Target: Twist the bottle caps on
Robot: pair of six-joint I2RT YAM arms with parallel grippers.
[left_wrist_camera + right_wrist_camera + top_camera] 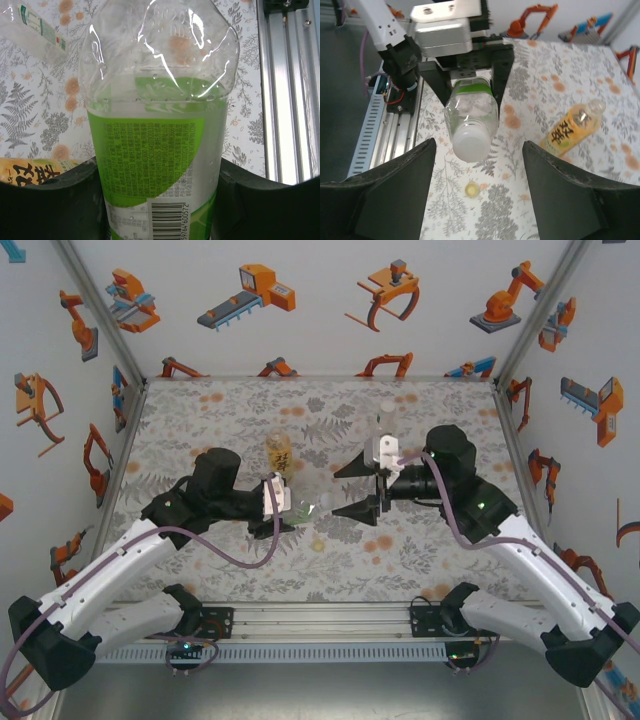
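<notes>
Green-labelled bottle (160, 150) in left tool (159, 210)

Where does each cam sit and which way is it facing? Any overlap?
Top external: above and behind the robot, looking down on the table; shows both arms, left gripper, right gripper.
Left wrist: on the left arm, looking along its fingers at the green-label bottle clamped between them.
Right wrist: on the right arm, looking past its open fingers toward the left gripper and that bottle.
Shared: all three show the amber bottle; top and right wrist show the yellow cap.
</notes>
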